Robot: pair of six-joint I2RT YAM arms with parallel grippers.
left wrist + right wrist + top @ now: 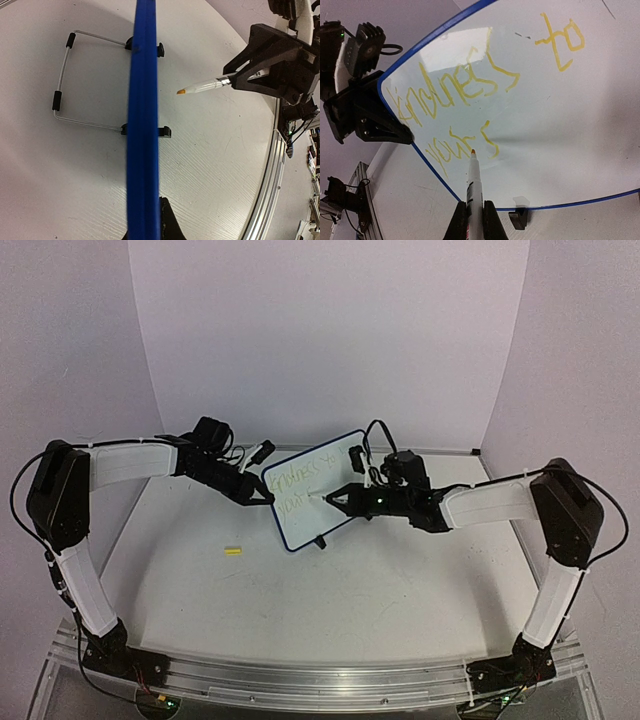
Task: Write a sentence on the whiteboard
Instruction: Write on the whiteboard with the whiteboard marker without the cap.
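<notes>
**Whiteboard at table centre, both claws clamped**

Table (400,580): white top, two arms reaching in from the near edge.

Whiteboard (300,525): stands near the middle of the table, toward the back, face turned to the right arm. Blue rim. It rests on two black clip feet (161,49), with a wire stand (62,85) behind it.

Left gripper (265,497): closed on the board's left edge. In the left wrist view the blue rim runs straight between its fingers (167,220).

Right gripper (470,222): closed on a marker (474,185), pinched low on the barrel, with the tip pointing at the board face.

Marker tip: yellow-orange, in the lower line of writing, between the last two letters. Seen edge-on from the left wrist, the tip stands just clear of the rim. Cannot tell whether it touches the surface.

Sentence (470,90): yellow strokes in two lines. The upper reads "kindness to", the lower "yours".

Small yellow piece (233,551): lies on the table left of the board, well apart from it.
</notes>
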